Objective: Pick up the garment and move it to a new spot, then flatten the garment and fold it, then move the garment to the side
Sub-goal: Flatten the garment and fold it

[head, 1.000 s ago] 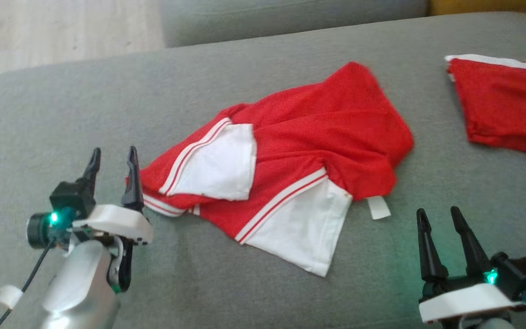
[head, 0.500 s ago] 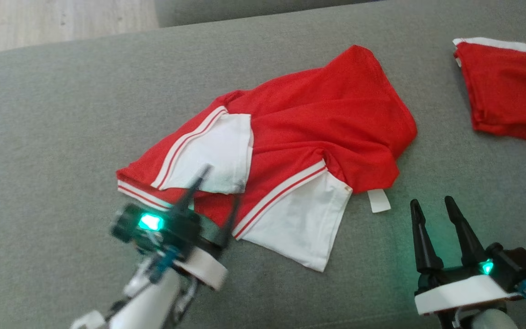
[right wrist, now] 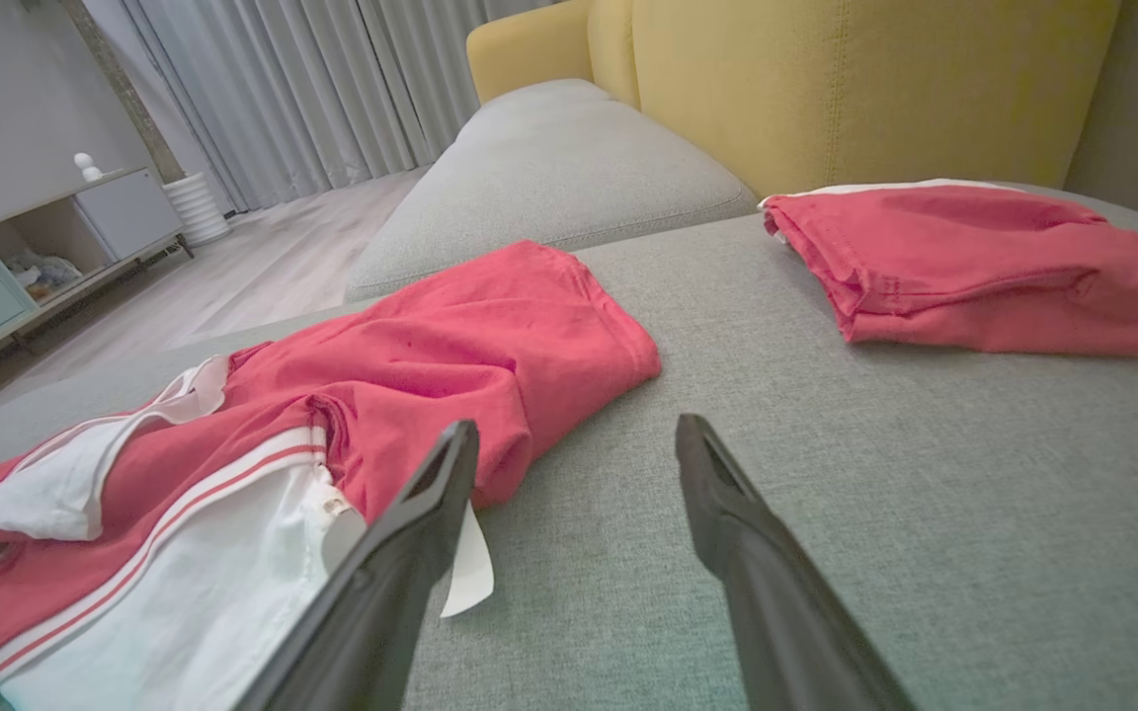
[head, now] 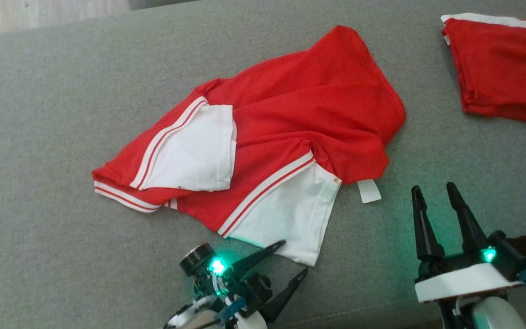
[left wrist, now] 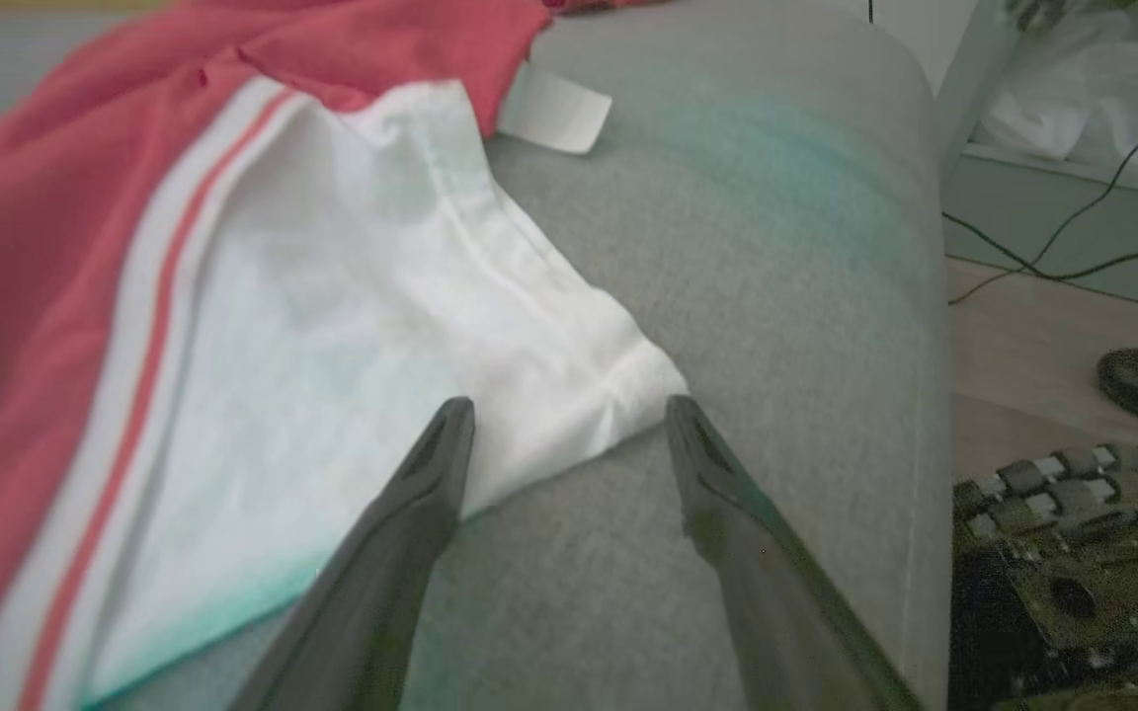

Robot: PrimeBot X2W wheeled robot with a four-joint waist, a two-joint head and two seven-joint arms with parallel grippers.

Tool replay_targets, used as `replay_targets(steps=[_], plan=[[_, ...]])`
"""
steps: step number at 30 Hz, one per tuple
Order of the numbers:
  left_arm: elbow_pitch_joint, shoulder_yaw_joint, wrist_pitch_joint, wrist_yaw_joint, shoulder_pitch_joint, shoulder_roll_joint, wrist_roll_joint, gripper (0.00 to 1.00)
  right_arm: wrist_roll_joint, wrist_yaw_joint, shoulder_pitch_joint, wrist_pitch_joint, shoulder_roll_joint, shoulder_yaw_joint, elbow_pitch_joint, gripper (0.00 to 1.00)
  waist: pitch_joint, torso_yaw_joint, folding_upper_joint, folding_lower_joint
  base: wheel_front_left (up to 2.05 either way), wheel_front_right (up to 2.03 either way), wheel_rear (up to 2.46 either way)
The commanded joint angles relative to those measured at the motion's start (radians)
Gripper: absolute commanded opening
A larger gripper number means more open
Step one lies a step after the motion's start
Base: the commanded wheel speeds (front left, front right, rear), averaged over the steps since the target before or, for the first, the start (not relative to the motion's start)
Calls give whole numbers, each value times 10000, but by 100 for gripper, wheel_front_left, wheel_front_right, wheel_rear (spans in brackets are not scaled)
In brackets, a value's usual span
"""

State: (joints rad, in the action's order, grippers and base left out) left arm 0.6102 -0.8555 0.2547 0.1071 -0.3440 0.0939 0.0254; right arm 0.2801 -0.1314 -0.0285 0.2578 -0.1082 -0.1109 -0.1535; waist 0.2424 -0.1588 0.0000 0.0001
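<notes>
Grey sofa cushion (head: 62, 114) stretches under both my claws. Nearest, my left claw (head: 295, 256) is spread wide and empty, its tips flanking the near white corner of the garment (head: 290, 114). My right claw (head: 433, 187) is parted too, holding nothing, just short of the small white label (head: 369, 191). The garment lies rumpled mid-cushion: red mesh, two white panels edged with red-and-white stripes, one flap folded over. Farther right sits a folded red cloth (head: 500, 68), well apart.
</notes>
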Motion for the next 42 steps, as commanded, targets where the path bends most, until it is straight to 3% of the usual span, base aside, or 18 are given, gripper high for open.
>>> replay_targets(steps=[1, 8, 9, 10, 12, 18, 23, 25, 29, 30, 34, 39, 42], plan=[[40, 90, -13, 58, -441, -100, -57, 100, -12, 7, 282, 40, -165, -189, 328, 100, 117, -57, 0, -1, 0, 0, 0], [1098, -357, -261, 155, -893, -296, 197, 100, -7, 7, 365, 40, -130, -157, 324, 100, 342, -83, 0, -1, 0, 0, 0], [1153, -386, -222, 138, -972, -311, 190, 75, -8, 7, 376, 40, -126, -152, 320, 100, 361, -76, 0, -1, 0, 0, 0], [1204, -392, -181, 116, -1029, -325, 212, 39, -10, 7, 385, 40, -121, -144, 317, 100, 373, -64, 0, -1, 0, 0, 0], [1245, -421, -98, 94, -1114, -352, 267, 0, -11, 7, 389, 40, -121, -132, 305, 100, 363, -22, 0, -1, 0, 0, 0], [772, -491, 48, 33, -1099, -394, 492, 0, -14, 7, 305, 40, -164, -65, 234, 100, 74, 187, 0, -1, 0, 0, 0], [-1409, 55, 66, -575, -744, 2, 667, 0, -18, 7, 78, 40, -183, 78, 186, 100, -428, 434, 0, -1, 0, 0, 0], [-3063, 522, 67, -1005, -290, 600, 772, 0, -36, 7, -144, 40, -173, 203, 164, 100, -793, 642, 0, -1, 0, 0, 0], [-4652, 1043, 63, -1476, 140, 1323, 826, 0, -50, 7, -365, 40, -156, 298, 146, 100, -1093, 858, 0, -1, 0, 0, 0], [-5674, 1419, -124, -1790, 314, 1892, 749, 0, -49, 7, -477, 40, -153, 337, 127, 100, -1207, 1006, 0, -1, 0, 0, 0], [-7433, 2336, -829, -2426, 549, 3135, 472, 0, -15, 7, -621, 40, -207, 323, 31, 100, -1275, 1277, 0, -1, 0, 0, 0], [-8643, 3657, -1506, -3056, 1020, 4535, 470, 0, 20, 7, -655, 40, -388, 265, -204, 100, -1112, 1576, 0, -1, 0, 0, 0], [-8821, 4314, -1484, -3326, 1319, 5015, 693, 0, 7, 7, -630, 40, -544, 156, -384, 100, -964, 1769, 0, -1, 0, 0, 0]])
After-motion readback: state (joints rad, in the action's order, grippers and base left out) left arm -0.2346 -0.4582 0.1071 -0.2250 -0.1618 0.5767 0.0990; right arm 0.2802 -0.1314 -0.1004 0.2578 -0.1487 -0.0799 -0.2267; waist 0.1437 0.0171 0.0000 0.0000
